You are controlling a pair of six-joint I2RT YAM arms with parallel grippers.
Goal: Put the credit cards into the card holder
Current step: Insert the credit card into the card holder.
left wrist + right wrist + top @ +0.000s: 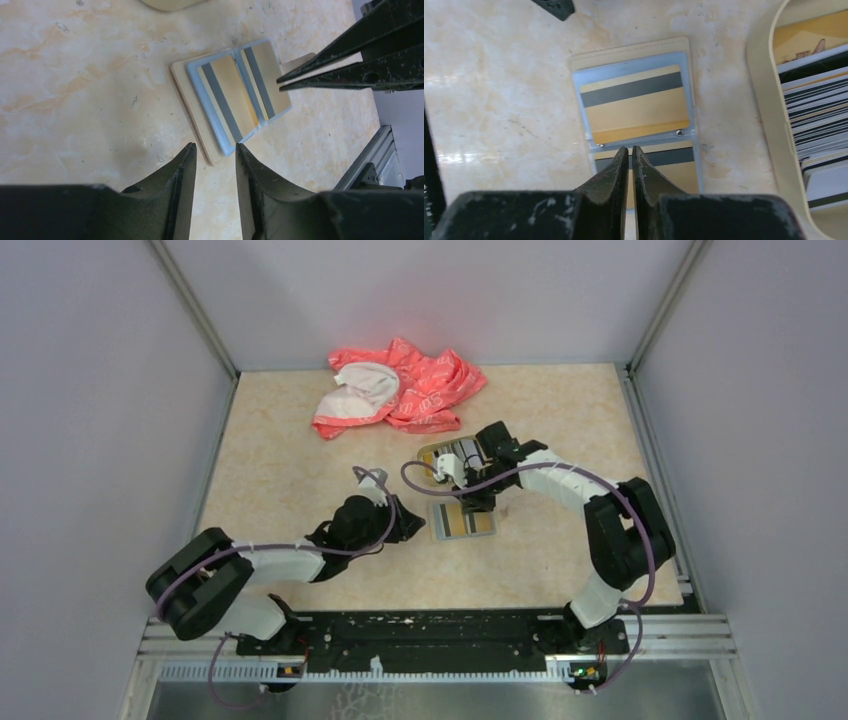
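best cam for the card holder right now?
Left wrist: the card holder lies open, both panels visible, only one corner behind the right gripper. Right wrist: closer, but that gripper covers the lower panel. Top external: small, partly under that gripper.

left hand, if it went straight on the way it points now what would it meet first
The card holder: its near beige corner lies just ahead of the left hand, whose fingers stand apart. The hand's height is unclear, so it might touch the table first.
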